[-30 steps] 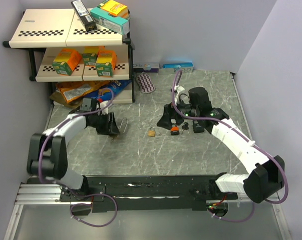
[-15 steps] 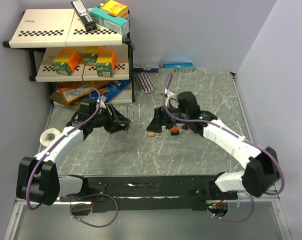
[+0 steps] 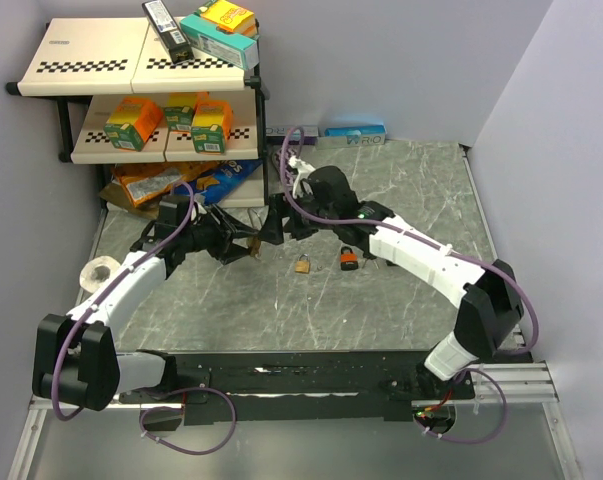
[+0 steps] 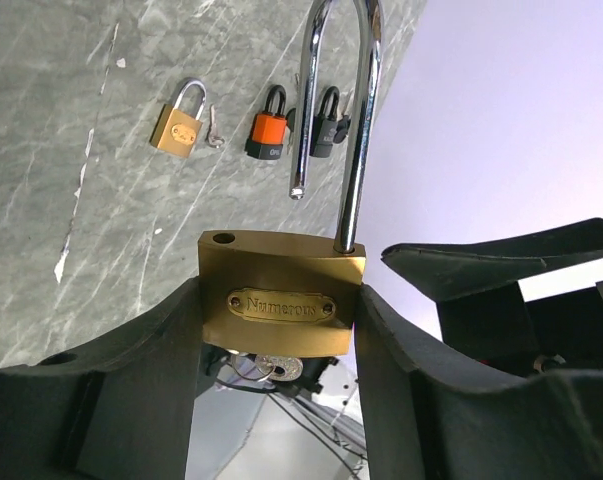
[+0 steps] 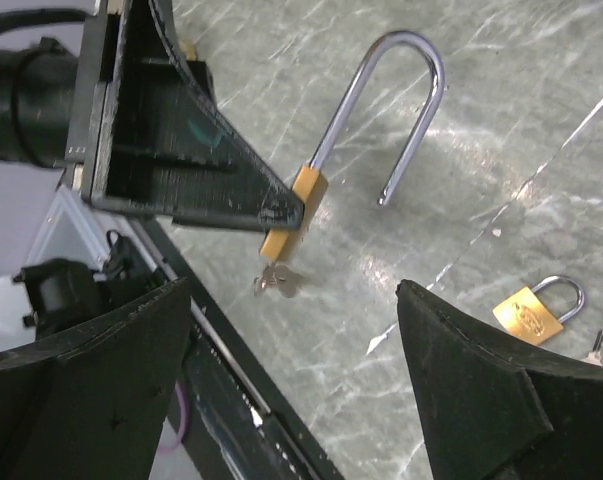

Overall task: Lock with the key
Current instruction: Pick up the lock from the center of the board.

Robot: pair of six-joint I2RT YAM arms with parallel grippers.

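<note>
Left gripper point(image 4: 281, 318) clamps padlock point(image 4: 281, 300) — shackle point(image 4: 358, 120) open, key point(image 5: 278, 284) dangling below. Right gripper point(image 5: 291, 292) agape beside key — locking not yet done.

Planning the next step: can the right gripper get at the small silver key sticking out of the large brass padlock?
Probably yes. The left gripper clamps the large brass padlock by its sides, leaving the small silver key bare below the body; the right gripper stands open facing it, nothing between.

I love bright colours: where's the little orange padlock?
The little orange padlock lies mid-table in the overhead view, between the small brass padlock and a black padlock.
</note>
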